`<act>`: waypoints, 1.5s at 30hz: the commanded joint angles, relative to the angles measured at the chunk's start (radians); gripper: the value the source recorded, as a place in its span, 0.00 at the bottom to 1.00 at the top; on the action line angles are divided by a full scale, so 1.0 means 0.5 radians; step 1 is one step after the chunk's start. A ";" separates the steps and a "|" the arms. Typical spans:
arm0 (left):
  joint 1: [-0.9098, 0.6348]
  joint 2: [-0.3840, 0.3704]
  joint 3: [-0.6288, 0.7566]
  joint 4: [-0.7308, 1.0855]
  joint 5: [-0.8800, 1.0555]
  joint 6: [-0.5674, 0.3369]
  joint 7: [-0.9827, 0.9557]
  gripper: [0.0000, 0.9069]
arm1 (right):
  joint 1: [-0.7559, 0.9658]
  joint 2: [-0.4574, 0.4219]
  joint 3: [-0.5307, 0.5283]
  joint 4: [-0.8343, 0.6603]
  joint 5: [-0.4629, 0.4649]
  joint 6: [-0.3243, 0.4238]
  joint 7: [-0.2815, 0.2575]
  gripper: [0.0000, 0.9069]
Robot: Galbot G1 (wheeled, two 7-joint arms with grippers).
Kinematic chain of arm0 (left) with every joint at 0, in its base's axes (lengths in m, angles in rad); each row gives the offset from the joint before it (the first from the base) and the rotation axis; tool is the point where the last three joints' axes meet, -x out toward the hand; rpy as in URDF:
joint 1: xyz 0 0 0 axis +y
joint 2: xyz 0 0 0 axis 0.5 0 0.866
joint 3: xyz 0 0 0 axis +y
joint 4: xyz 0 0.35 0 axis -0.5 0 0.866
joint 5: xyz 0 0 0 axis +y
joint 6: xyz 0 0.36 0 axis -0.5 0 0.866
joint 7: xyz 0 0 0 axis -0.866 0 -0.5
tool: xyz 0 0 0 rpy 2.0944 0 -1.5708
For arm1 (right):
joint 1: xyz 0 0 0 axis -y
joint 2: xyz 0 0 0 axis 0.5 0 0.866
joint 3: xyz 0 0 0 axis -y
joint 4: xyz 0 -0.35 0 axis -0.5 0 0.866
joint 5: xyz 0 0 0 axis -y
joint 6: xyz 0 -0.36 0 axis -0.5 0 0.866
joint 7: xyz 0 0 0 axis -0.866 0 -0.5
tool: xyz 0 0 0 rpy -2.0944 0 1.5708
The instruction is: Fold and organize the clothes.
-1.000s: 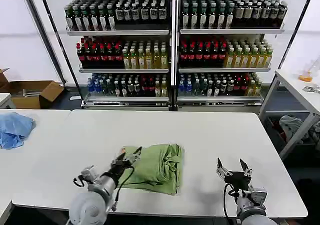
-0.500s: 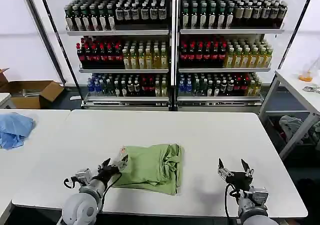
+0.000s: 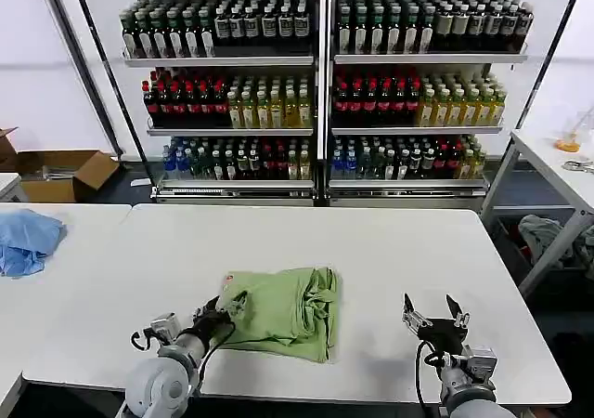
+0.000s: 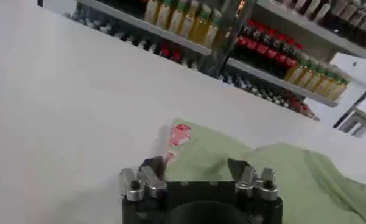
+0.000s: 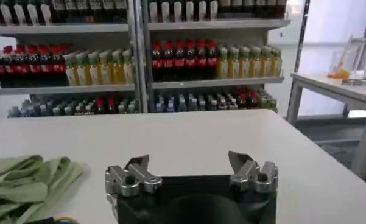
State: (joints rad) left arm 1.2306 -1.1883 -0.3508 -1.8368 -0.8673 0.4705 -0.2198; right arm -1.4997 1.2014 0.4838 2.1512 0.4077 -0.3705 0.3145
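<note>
from the head view: folded light green polo shirt (image 3: 281,310) flat on the white table (image 3: 390,251), near the front edge and a little left of centre, a scrap of red-and-white print peeking at its far left corner. left pincer (image 3: 225,307) at the shirt's left edge, fingers nearly closed, tips over or touching the cloth, hard to say which. right pincer (image 3: 432,314) well apart from the shirt on the right, above the bare table near the front edge, fingers spread and empty. light blue cloth (image 3: 26,239) far off on the neighbouring table at the left, partly cut by the frame. from the left wrist view: left pincer (image 4: 198,170) nearly closed, shirt (image 4: 280,173) just beyond and between the fingertips, red print by one finger; lower part of the shirt hidden behind the pincer body. from the right wrist view: right pincer (image 5: 192,163) open over bare table, a crumpled edge of the shirt (image 5: 24,185) off to one side, cut by the frame.
</note>
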 commanded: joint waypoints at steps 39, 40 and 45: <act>-0.010 0.722 -1.390 -0.257 -1.001 0.176 -0.154 0.02 | 0.025 0.007 0.027 0.050 0.021 -0.011 0.013 1.00; -0.013 0.742 -1.389 -0.281 -0.970 0.179 -0.151 0.02 | 0.026 0.007 0.026 0.051 0.021 -0.011 0.012 1.00; -0.055 0.752 -1.068 -0.545 -0.621 0.213 -0.107 0.02 | 0.015 -0.003 0.032 0.066 0.026 -0.008 0.009 1.00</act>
State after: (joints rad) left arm 1.2175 -0.9598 -0.8504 -1.9556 -1.3186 0.5320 -0.2711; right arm -1.4977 1.2003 0.4996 2.1832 0.4198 -0.3754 0.3195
